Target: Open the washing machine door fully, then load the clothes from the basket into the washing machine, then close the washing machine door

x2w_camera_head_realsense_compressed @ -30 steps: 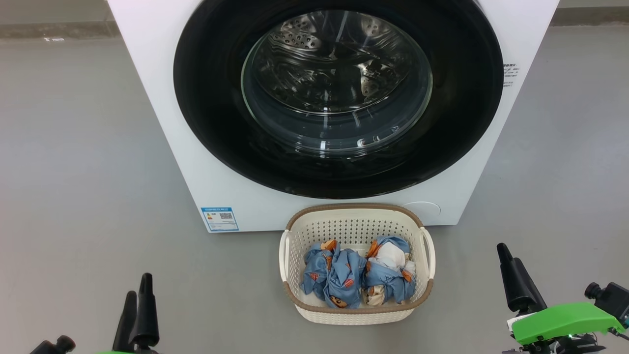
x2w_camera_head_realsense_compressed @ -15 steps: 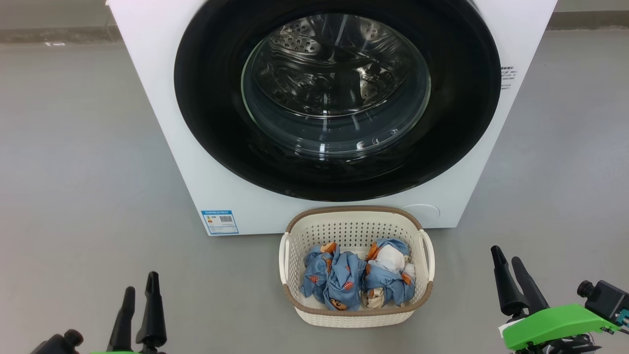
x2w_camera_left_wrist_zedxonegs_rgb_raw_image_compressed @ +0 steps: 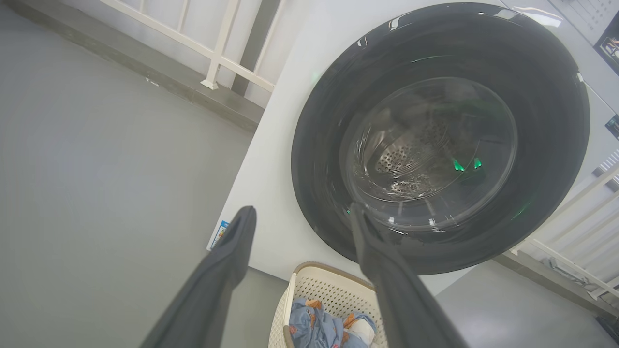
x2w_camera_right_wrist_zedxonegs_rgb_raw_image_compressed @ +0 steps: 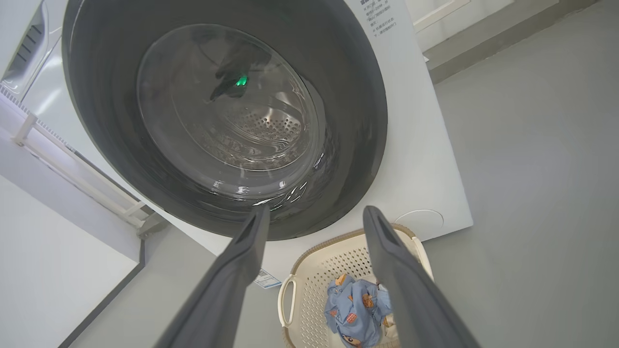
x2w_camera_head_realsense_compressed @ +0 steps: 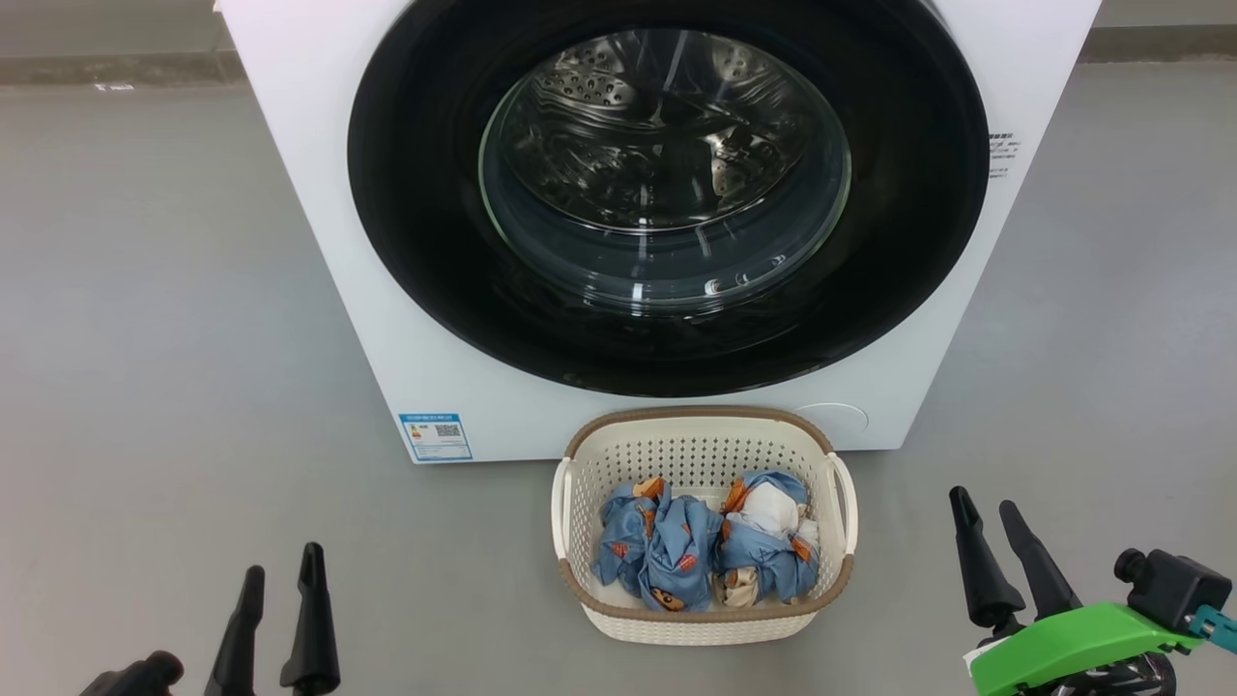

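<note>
The washing machine [x2w_camera_head_realsense_compressed: 319,242] stands in front of me, white, with its door [x2w_camera_head_realsense_compressed: 667,174] shut; the steel drum shows through the glass. The basket [x2w_camera_head_realsense_compressed: 701,416] sits on the floor against the machine's base and holds two bundles of light blue printed clothes [x2w_camera_head_realsense_compressed: 705,546]. My left gripper [x2w_camera_head_realsense_compressed: 282,563] is open at the lower left, well left of the basket. My right gripper [x2w_camera_head_realsense_compressed: 984,501] is open at the lower right, right of the basket. The left gripper [x2w_camera_left_wrist_zedxonegs_rgb_raw_image_compressed: 302,211] points at the door's lower left rim [x2w_camera_left_wrist_zedxonegs_rgb_raw_image_compressed: 319,193]. The right gripper [x2w_camera_right_wrist_zedxonegs_rgb_raw_image_compressed: 316,211] points at the door's lower edge [x2w_camera_right_wrist_zedxonegs_rgb_raw_image_compressed: 290,222], above the basket [x2w_camera_right_wrist_zedxonegs_rgb_raw_image_compressed: 314,256].
Bare grey floor [x2w_camera_head_realsense_compressed: 145,338] spreads on both sides of the machine. A blue label [x2w_camera_head_realsense_compressed: 435,436] sits at the machine's lower left corner. White railings [x2w_camera_left_wrist_zedxonegs_rgb_raw_image_compressed: 217,53] and a low ledge run behind the machine.
Both grippers have sunk a little in the head view, and the right one has drifted left. Each gripper's two fingers now show further apart. The camera shifted slightly.
</note>
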